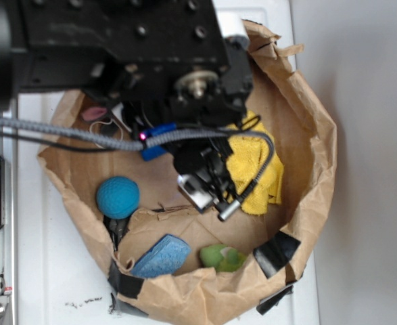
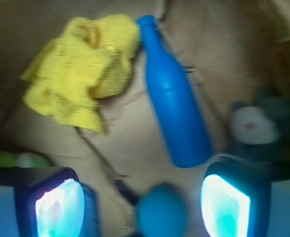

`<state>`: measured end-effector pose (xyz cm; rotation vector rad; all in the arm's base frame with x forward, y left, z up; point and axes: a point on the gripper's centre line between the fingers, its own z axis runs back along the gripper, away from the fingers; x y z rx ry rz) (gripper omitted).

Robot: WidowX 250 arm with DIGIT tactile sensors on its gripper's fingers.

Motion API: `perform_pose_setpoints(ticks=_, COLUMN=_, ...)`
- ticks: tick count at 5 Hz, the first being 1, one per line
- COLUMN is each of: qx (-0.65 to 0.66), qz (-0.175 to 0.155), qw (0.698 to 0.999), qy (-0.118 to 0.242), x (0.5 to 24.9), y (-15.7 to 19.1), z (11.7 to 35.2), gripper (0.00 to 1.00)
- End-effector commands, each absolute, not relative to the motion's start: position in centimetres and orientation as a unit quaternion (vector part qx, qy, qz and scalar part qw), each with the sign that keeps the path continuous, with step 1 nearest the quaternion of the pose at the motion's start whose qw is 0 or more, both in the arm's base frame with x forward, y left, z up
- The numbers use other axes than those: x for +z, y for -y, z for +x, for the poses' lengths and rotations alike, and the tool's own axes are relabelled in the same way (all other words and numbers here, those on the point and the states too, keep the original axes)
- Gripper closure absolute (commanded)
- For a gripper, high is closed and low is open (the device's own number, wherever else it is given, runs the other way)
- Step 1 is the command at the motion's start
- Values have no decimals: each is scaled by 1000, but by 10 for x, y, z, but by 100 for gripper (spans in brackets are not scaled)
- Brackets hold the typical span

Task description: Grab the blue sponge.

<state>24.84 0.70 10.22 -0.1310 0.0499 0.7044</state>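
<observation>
Risk: ball [image 2: 162,210], framed by the spread, empty pincer [image 2: 142,205], may be taken instead of sponge [image 1: 161,256].

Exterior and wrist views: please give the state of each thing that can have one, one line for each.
Gripper: open, holding nothing.
Sponge: lying tilted against the bag wall, free.
Ball: resting on the bag floor, untouched.
Bottle: lying on its side.
Yellow cloth: crumpled, beside the bottle's neck.
Paper bag: open, walls crumpled, rim patched with black tape.
Green object: resting by the bag wall, too unclear to identify.
</observation>
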Motion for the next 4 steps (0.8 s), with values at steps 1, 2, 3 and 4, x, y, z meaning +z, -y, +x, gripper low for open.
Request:
perform_pose_setpoints(ticks=1, qx=353, qz=-88, qw=932, qy=7, x=108, y=18, z=233, gripper=0)
perform_pose_setpoints(ticks=2, qx=351, qz=-89, qw=932, qy=-1, x=104, y=26, z=232, gripper=0)
perform_pose_setpoints(ticks=3, qx=355, qz=-82, qw=931, qy=2, x=94, y=31, z=238, gripper=0)
perform_pose_setpoints(ticks=4, qx=355, qz=-82, qw=931, qy=2, x=94, y=31, z=238, gripper=0)
